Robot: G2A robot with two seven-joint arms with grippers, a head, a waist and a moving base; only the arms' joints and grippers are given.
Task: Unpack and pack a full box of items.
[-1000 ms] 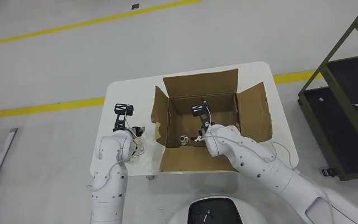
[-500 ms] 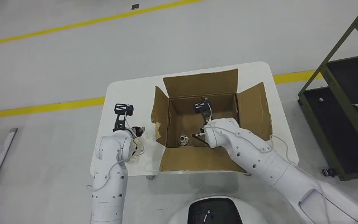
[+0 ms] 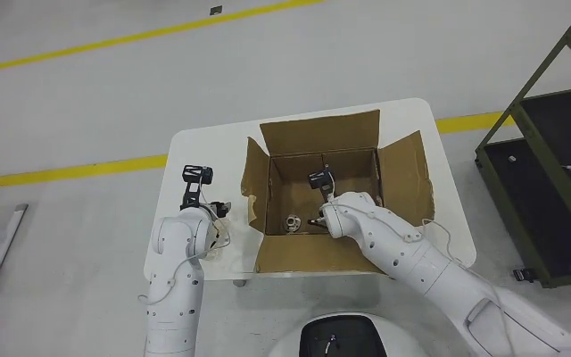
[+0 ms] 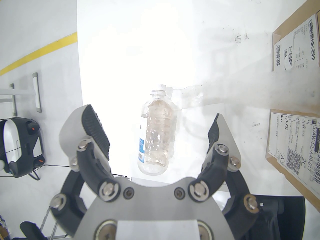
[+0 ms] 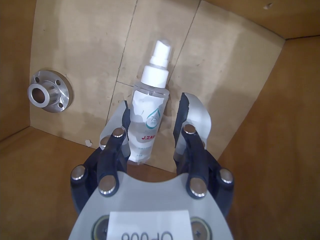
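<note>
— The right gripper (image 5: 155, 102)?
— Down in the cardboard box (image 5: 225, 51), fingers apart either side of the spray bottle (image 5: 147, 116), which lies on the box floor with its long axis running away from the wrist and its nozzle at the far end. A metal flange (image 5: 47, 94) sits well aside.
— And the left gripper (image 4: 153, 116)?
— Spread wide above the table (image 4: 150, 26). Below it lies a water bottle (image 4: 156, 136), cap pointing away.

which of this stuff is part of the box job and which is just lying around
Job: cardboard box; spray bottle and metal flange inside it; clear plastic bottle on the table; left pincer; right pincer.
Lying about: green rack; black-and-white machine on the floor.
</note>
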